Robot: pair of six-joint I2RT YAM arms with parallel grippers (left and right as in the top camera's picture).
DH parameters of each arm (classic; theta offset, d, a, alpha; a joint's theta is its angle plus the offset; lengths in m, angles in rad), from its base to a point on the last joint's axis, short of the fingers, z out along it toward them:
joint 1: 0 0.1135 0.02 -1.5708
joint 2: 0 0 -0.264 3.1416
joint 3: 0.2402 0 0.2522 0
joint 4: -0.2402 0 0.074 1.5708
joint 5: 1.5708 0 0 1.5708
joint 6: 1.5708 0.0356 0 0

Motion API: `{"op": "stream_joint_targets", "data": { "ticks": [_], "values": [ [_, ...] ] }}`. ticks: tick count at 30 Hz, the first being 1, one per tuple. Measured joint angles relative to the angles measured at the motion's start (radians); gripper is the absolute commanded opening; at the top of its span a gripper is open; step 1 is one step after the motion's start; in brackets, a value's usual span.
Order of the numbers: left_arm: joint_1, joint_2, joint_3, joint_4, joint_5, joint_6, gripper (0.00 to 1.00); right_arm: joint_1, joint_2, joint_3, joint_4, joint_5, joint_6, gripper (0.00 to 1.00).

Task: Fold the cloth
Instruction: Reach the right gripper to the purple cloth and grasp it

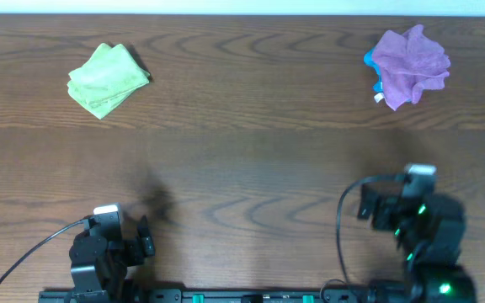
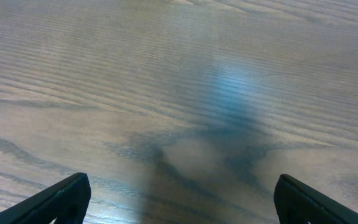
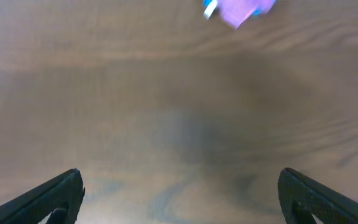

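A folded light-green terry cloth lay far left. The left gripper, near left, and the right gripper, near right, both stood spread and empty. The crumpled lilac-purple terry cloth lay far right, bunched against a blue cloth.

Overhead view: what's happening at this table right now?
Nothing is being handled. Both arms sit at the bottom edge of the view over the wooden table; the left gripper and right gripper are open and empty. At the far left lies a green cloth, folded. At the far right a purple cloth sits bunched together with a blue item. Neither gripper touches either one.
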Motion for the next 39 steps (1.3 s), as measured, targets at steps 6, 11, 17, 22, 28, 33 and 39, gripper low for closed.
{"op": "stream_joint_targets", "data": {
  "ticks": [6,11,17,22,28,33,39],
  "values": [
    [0.000,0.000,0.000,0.000,0.000,0.000,0.95,-0.038,0.337,0.316,-0.022,0.017,0.008,0.99],
    [0.000,0.000,0.000,0.000,-0.001,0.000,0.95,-0.068,0.615,0.557,-0.028,0.033,0.025,0.99],
    [0.000,0.000,0.001,-0.002,-0.003,0.000,0.95,-0.141,0.931,0.820,-0.029,0.039,0.036,0.99],
    [0.000,0.000,0.001,-0.002,-0.003,0.000,0.95,-0.196,1.171,0.968,-0.008,0.044,0.043,0.99],
    [0.000,0.000,0.001,-0.002,-0.003,0.000,0.96,-0.204,1.321,1.003,0.171,0.046,0.043,0.99],
    [0.000,0.000,0.001,-0.002,-0.003,0.000,0.95,-0.204,1.372,1.004,0.248,0.042,0.043,0.99],
    [0.000,0.000,0.001,-0.002,-0.003,0.000,0.95,-0.204,1.484,1.007,0.375,-0.020,0.043,0.99]
  ]
}}
